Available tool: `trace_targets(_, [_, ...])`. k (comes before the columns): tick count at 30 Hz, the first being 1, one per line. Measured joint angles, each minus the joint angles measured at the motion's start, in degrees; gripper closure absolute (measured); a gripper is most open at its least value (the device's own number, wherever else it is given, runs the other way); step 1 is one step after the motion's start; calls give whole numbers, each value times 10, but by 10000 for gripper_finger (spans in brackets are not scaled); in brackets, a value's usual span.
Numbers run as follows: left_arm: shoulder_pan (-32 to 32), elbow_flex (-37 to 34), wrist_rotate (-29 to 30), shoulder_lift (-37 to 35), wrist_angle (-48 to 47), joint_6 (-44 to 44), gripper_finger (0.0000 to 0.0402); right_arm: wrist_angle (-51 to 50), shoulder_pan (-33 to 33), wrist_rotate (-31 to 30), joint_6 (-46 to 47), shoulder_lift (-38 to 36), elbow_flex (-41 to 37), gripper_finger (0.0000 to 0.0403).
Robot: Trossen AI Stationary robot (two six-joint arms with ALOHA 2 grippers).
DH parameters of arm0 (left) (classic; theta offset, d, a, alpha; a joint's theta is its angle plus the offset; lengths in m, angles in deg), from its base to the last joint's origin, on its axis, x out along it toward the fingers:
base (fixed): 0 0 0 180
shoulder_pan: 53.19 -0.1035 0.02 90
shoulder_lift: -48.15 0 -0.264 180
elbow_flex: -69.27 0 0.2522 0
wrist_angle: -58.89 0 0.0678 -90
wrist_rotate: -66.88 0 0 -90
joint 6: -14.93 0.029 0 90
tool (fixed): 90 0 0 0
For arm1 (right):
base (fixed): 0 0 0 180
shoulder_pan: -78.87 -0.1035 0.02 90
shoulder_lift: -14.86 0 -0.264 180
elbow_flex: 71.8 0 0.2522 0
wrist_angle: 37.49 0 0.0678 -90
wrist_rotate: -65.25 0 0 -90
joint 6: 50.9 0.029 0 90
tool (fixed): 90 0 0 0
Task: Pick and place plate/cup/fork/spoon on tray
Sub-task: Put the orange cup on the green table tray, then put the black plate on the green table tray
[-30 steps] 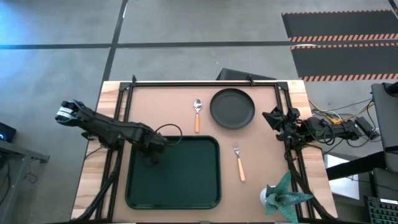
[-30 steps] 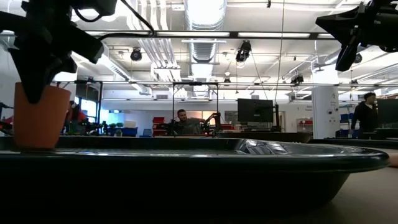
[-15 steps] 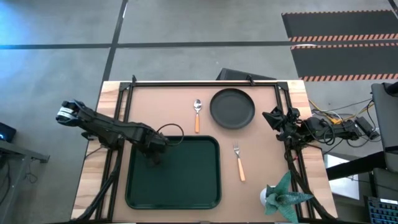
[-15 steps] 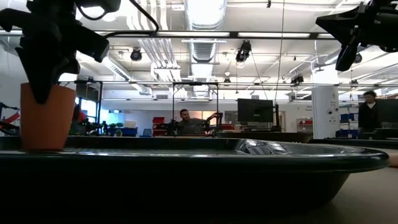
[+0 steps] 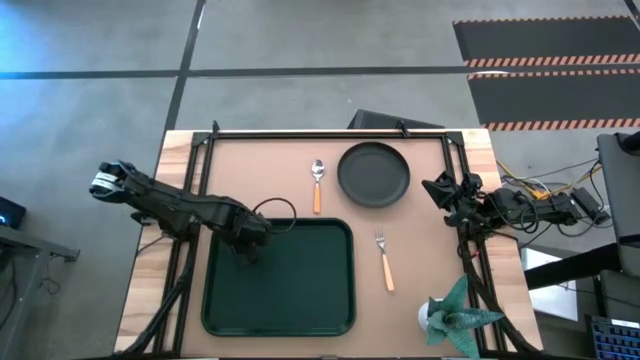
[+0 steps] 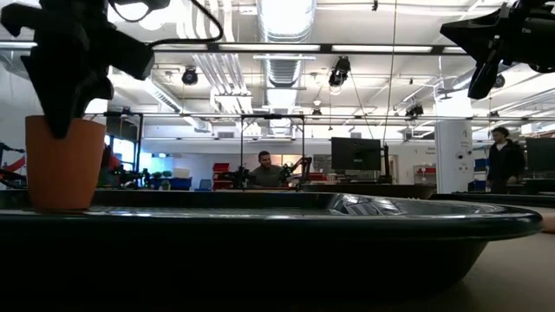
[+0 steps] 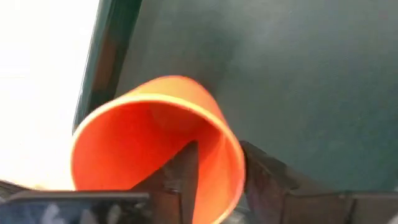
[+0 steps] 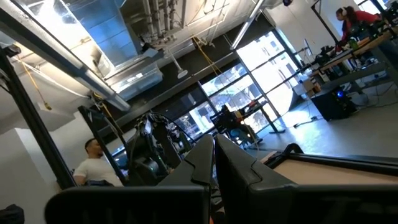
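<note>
1. The left gripper [image 5: 246, 245] is over the far-left corner of the tray [image 5: 300, 310]. It pinches the wall of the cup [image 7: 155, 149], with one finger [image 7: 183, 180] inside the rim and the other outside.
2. In the low view the cup [image 6: 63, 162] stands upright, close to the tray's left rim. Whether its base touches the tray floor cannot be told.
3. In the left wrist view the cup lies just beside the tray's raised rim [image 7: 109, 56]. Bare green floor stretches away on the cup's other side.
4. Seen from above, the rest of the tray is open floor, and its right edge sits near the fork [image 5: 384, 262].
5. The fork lies on the table to the right of the tray, apart from its rim, tines pointing toward the far edge.
6. The spoon [image 5: 317, 184] lies beyond the tray's far edge, bowl away from the tray. The plate [image 5: 374, 174] is just to its right, and the two do not touch.
7. The right gripper [image 5: 440, 190] waits near the table's right edge, to the right of the plate. Its fingers [image 8: 239, 165] are pressed together and hold nothing.
8. A green plant [image 5: 455, 315] stands at the near-right corner of the table, well apart from the tray.
</note>
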Motion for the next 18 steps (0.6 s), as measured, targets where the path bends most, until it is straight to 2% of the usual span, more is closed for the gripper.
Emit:
trace_targets(5, [-3, 41, 1, 0, -15, -1, 267, 0, 0, 0, 0, 0, 0, 394])
trace_targets(10, [-21, 90, 14, -5, -21, -16, 260, 0, 0, 5, 11, 0, 0, 394])
trace_targets(14, [-33, 121, 84, -15, -22, 2, 259, -10, 0, 5, 26, 3, 2, 394])
trace_targets(18, [-44, 131, 172, -33, -23, 19, 259, -132, 0, 5, 38, 31, 69, 394])
